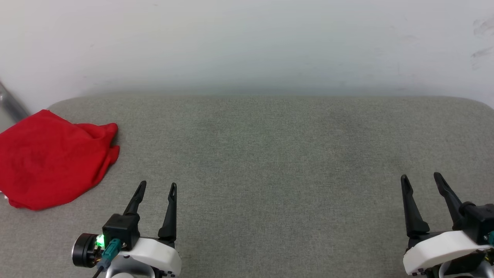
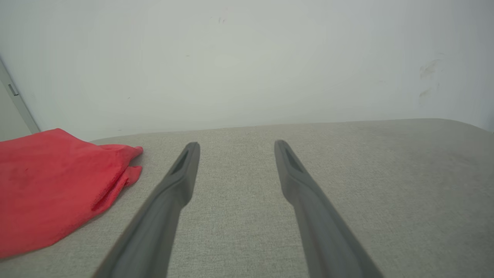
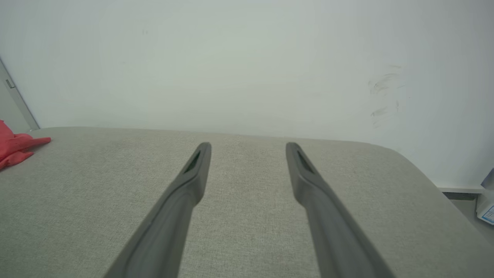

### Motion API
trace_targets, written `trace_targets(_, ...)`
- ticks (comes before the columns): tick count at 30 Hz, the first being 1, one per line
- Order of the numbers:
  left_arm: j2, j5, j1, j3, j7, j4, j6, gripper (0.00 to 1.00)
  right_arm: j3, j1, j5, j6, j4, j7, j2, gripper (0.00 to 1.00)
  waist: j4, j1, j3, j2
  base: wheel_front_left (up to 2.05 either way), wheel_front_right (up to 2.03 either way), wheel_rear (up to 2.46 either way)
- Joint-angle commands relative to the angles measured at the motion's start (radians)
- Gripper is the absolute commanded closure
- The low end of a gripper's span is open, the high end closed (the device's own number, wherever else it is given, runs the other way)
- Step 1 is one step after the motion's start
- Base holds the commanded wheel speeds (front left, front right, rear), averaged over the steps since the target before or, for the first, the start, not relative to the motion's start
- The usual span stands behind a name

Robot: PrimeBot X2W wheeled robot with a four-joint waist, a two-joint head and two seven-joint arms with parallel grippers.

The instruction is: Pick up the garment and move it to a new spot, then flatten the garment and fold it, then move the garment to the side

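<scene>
Nearest the head camera, at the bottom edge, the left jaws stand open, their two dark fingers (image 1: pixel 170 216) spread and pointing away over bare cloth, with nothing between them. A green light (image 1: pixel 100 240) glows on that wrist. At the lower right the right jaws are open as well, fingers (image 1: pixel 412 210) apart and empty.

The garment (image 1: pixel 50 158) lies in a crumpled red heap at the far left of the desk (image 1: pixel 270 154), running past the left border of the head view. Only red cloth shows, with soft folds and a loose flap along the side that faces the middle. It sits ahead and to the left of the left jaws, near them but not touching. From the left wrist the garment (image 2: pixel 50 193) lies just left of the left finger (image 2: pixel 177 181), clear of it, on the desk (image 2: pixel 386 173). From the right wrist only a corner of the garment (image 3: pixel 13 148) shows at the far left, well apart from that arm's fingers (image 3: pixel 193 173).

Grey woven fabric covers the desk (image 3: pixel 96 173), and its far corners are rounded. Behind it rises a pale wall (image 1: pixel 247 46) with dark scuff marks (image 1: pixel 482 27) at the upper right. A grey metal strip (image 1: pixel 9 104) leans at the far left beside the garment. Past the desk's right end, low down, is a white box with blue print (image 3: pixel 487 204).
</scene>
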Motion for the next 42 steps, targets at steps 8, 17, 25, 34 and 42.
trace_targets(8,-0.011,0.017,-0.019,0.010,-0.015,0.015,-0.006,0.00,-0.018,0.008,-0.015,0.000,0.013,-0.024,0.004,0.00,0.021,0.0000,0.000,0.0000,0.00,0.00,0.00)
trace_targets(17,-0.018,-0.006,-0.036,0.042,-0.014,0.015,-0.003,0.00,0.008,0.006,-0.020,0.000,0.006,-0.031,0.003,0.00,0.128,0.0000,0.009,0.0000,0.00,0.00,0.00)
trace_targets(25,-0.022,-0.018,-0.035,0.075,-0.014,0.010,0.001,0.00,0.044,-0.004,-0.016,0.000,-0.007,-0.030,0.003,0.00,0.261,0.0000,0.017,0.0000,0.00,0.00,0.00)
trace_targets(34,-0.025,-0.021,-0.025,0.107,-0.014,0.003,-0.001,0.00,0.093,-0.018,-0.007,0.000,-0.017,-0.030,0.003,0.00,0.376,0.0000,0.024,0.0000,0.00,0.00,0.00)
trace_targets(42,-0.027,-0.022,-0.024,0.117,-0.014,0.013,-0.013,0.00,0.110,-0.026,-0.007,0.000,-0.021,-0.031,0.003,0.00,0.423,0.0000,0.027,0.0000,0.00,0.00,0.00)
